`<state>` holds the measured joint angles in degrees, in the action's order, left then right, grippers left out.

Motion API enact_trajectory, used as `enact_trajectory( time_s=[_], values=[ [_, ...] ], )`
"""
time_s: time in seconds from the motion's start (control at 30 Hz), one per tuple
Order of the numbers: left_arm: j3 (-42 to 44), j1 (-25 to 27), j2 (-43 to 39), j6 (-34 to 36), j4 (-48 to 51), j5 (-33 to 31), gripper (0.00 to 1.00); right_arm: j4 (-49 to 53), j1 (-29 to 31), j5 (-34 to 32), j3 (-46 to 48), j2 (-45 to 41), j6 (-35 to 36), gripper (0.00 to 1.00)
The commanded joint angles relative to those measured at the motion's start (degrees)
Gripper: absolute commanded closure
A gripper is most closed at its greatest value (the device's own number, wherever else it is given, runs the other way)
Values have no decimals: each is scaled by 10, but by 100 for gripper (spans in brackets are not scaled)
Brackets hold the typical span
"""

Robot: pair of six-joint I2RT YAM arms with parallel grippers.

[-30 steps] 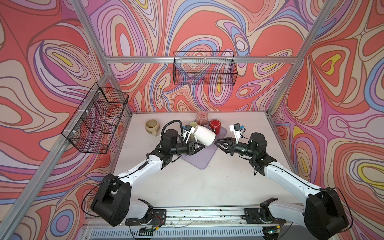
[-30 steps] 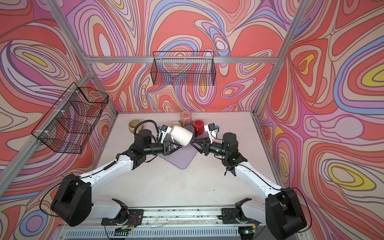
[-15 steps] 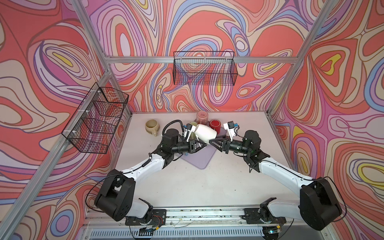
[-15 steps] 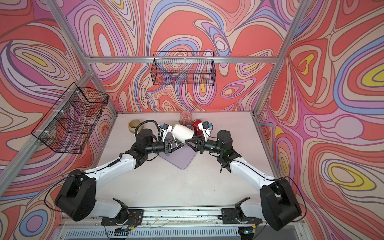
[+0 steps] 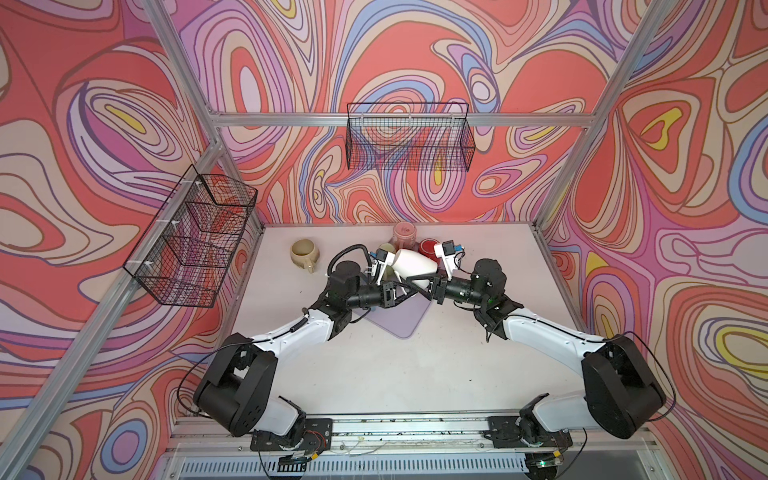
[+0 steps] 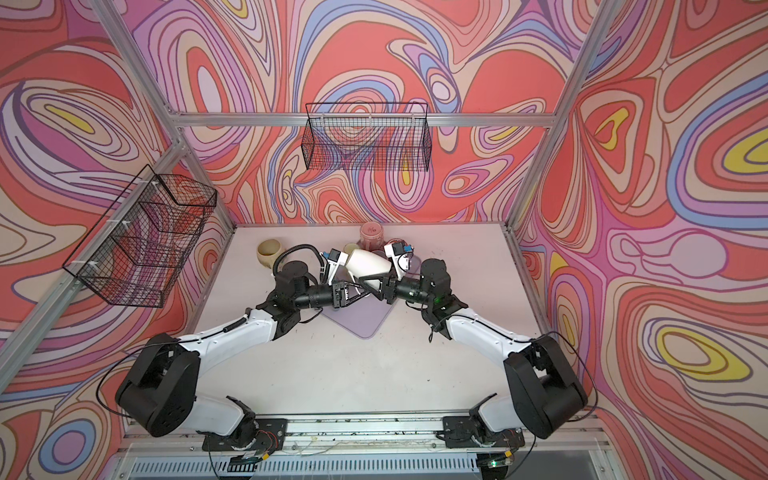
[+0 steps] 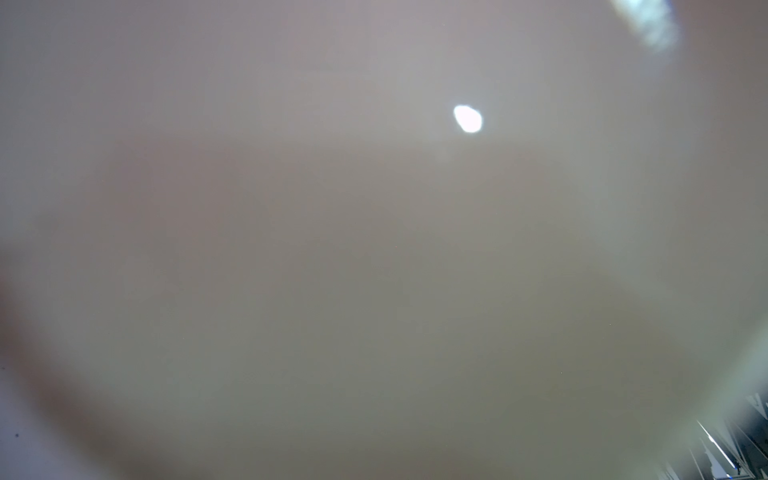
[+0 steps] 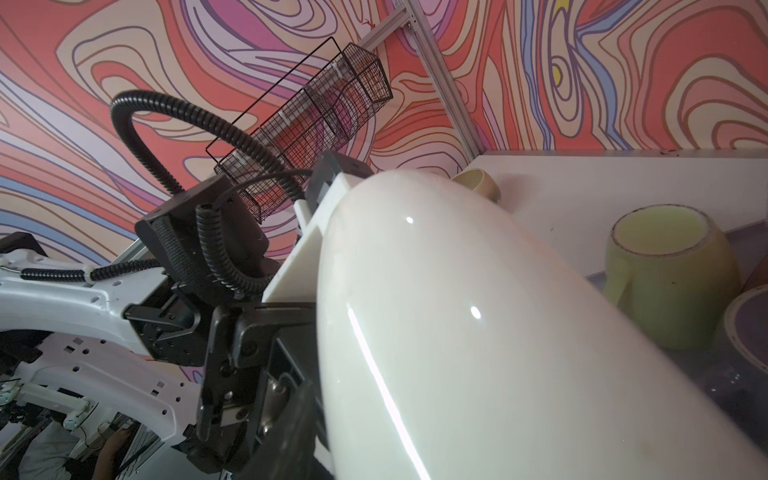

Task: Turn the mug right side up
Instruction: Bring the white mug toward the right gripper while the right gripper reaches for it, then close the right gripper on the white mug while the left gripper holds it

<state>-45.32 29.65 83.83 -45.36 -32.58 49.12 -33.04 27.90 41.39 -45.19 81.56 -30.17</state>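
**Mug held between two arms, above the mat.** The mug hangs clear of the desk, over the purple mat, between the two arms. Its long axis lies nearer level than upright. In both top views it slants from the left arm's wrist camera toward the right arm. The mouth is not visible, so which end is the base cannot be told.

The left fingers are closed together on a hidden lower part of the mug, probably the handle. Blurred pale glaze fills the left wrist view. The right fingers come from the opposite side, and one lies across the mug's lower wall. Whether they grip it or only bracket it cannot be told.

Both arms are about equally near, and the mug sits just above and behind the meeting fingertips. The likely step is a hand-over or shared turn that brings the axis upright.

A green mug, a pink mug and a red mug stand just behind and could obstruct. A tan mug sits well apart, on the left arm's side.
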Motion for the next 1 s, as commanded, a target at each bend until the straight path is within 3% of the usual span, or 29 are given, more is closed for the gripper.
enact_trajectory(
  time_s=[0.0, 0.4, 0.7, 0.97],
  values=[
    [1, 1, 3, -8, -70, -1, 100, -25, 4, -15, -14, -1, -2, 57],
    [15, -1, 23, -30, -105, -5, 99, -19, 4, -37, -15, -4, -13, 80],
    [20, -3, 28, -29, -99, -10, 77, -12, 3, -45, -25, 3, -16, 100],
    [21, -7, 30, -33, -95, -9, 68, 0, 3, -58, -30, 11, -16, 100]
  ],
)
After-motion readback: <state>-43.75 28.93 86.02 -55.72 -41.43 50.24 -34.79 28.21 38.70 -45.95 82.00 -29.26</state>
